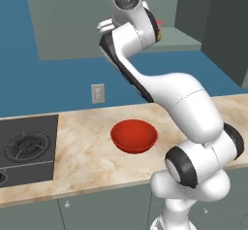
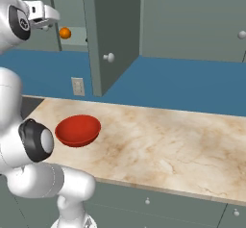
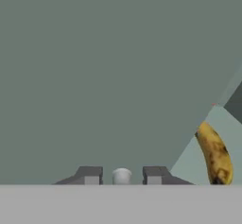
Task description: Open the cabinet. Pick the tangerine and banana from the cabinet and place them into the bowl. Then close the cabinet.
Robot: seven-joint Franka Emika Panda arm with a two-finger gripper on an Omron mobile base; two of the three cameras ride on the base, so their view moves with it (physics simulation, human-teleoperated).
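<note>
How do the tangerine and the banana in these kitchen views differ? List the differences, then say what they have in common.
Shape: the tangerine is a small round ball, the banana is long and curved.
Colour: the tangerine is plain bright orange, the banana is yellow with dark brown blotches.
Shared: both are fruit, both are inside the cabinet, and neither is in the bowl yet.

The gripper [image 3: 122, 176] faces a flat grey-green cabinet door [image 3: 108, 72]. Its two dark finger tips [image 3: 90, 175] stand either side of a small round pale knob [image 3: 122, 176], narrow gaps visible on both sides. Right of the door edge, the banana [image 3: 215, 154], yellow with brown spots, lies on the paler shelf [image 3: 189, 164].
</note>
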